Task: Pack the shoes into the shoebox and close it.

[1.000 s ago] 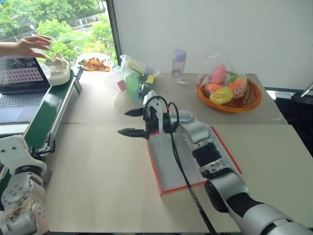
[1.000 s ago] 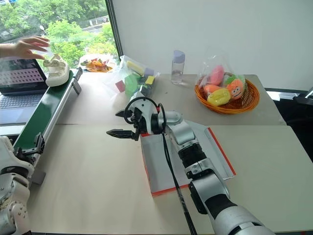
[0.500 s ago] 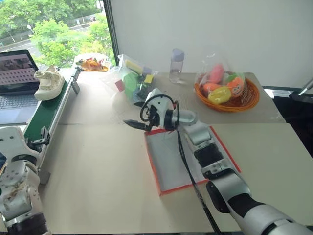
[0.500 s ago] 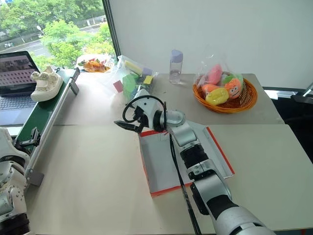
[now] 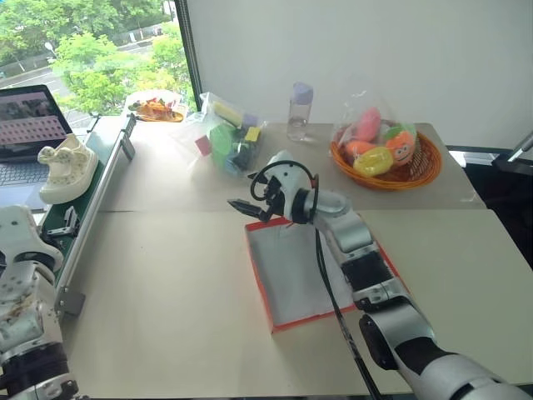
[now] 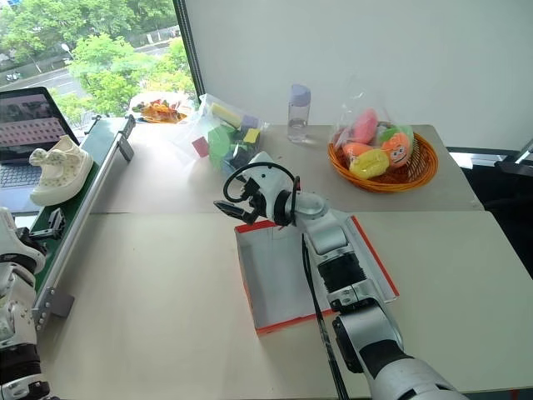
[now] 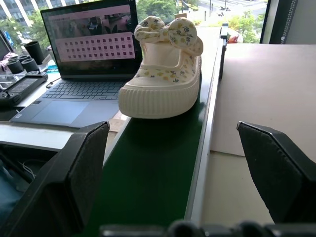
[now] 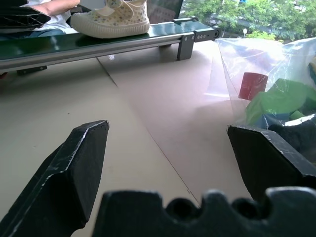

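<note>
One cream shoe (image 5: 65, 165) with a bow and small flower print rides on the green conveyor belt (image 5: 87, 193) at the left. In the left wrist view the shoe (image 7: 165, 74) lies straight ahead of my open left gripper (image 7: 173, 163), a short way off. The red-orange shoebox (image 5: 259, 282) stands open at mid-table, its white-grey inside bare, its lid (image 6: 376, 263) laid out flat to the right under my right arm. My right gripper (image 5: 246, 208) hovers open and holds nothing at the box's far left corner, pointing left; the right wrist view shows the shoe (image 8: 111, 19) far off.
A laptop (image 5: 25, 125) sits beside the belt at the far left. A clear bag of coloured blocks (image 5: 226, 137), a bottle (image 5: 300, 110) and an orange basket of toys (image 5: 385, 154) line the back of the table. A snack plate (image 5: 154, 107) sits by the window.
The person's hand has left the shoe, and the shoe has ridden down the belt towards me. My right gripper swung from beside the box to its far left corner. My left arm moved outward.
</note>
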You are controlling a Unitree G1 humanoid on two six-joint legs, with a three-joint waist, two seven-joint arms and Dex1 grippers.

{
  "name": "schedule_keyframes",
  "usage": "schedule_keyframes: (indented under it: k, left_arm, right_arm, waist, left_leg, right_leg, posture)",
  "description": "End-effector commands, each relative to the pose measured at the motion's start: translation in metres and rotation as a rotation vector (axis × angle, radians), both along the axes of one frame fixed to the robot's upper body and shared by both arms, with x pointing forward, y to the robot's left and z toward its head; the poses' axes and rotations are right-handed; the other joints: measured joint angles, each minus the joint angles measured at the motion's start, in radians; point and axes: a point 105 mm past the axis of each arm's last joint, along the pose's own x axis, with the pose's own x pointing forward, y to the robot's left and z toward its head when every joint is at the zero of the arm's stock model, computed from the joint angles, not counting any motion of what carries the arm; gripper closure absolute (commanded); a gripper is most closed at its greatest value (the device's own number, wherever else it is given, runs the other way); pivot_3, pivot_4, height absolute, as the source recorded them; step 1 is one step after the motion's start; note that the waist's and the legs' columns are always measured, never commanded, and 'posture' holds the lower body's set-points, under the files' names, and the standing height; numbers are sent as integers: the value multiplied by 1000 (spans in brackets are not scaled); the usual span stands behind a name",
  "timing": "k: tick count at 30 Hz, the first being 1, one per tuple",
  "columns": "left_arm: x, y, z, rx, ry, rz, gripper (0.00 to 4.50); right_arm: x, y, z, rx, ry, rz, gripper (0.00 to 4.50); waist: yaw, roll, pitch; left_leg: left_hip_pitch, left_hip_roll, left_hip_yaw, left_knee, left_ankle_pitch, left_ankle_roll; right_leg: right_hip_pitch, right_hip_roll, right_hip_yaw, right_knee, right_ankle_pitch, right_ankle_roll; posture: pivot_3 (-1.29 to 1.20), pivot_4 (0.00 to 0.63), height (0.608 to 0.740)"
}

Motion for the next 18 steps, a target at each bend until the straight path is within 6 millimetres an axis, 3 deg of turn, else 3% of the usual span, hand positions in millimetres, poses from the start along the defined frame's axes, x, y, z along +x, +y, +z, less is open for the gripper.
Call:
schedule_keyframes:
  k: [1, 9, 15, 18]
  left_arm:
    - [-2, 13, 20, 42, -45, 25, 54]
    - [-4, 39, 29, -16, -31, 71, 54]
    - [-6, 46, 12, -80, 36, 72, 54]
    - [-1, 37, -8, -149, 112, -4, 54]
  right_arm:
    - [-4, 0, 18, 32, -49, 8, 0]
    - [-3, 0, 18, 25, -49, 4, 0]
    - [-2, -1, 18, 22, -52, -1, 0]
    - [-1, -3, 20, 20, -57, -5, 0]
  waist:
    - [1, 0, 0]
    - [0, 0, 0]
    - [0, 0, 0]
    - [1, 0, 0]
  left_leg:
    - [0, 0, 0, 0, 0, 0]
    - [0, 0, 0, 0, 0, 0]
    - [0, 0, 0, -1, 0, 0]
    - [0, 0, 0, -1, 0, 0]
  right_leg:
    - [0, 0, 0, 0, 0, 0]
    - [0, 0, 0, 0, 0, 0]
    - [-1, -1, 0, 0, 0, 0]
    - [-1, -1, 0, 0, 0, 0]
  posture:
    - [0, 150, 740]
    - [0, 150, 740]
    - [0, 150, 740]
    - [0, 150, 740]
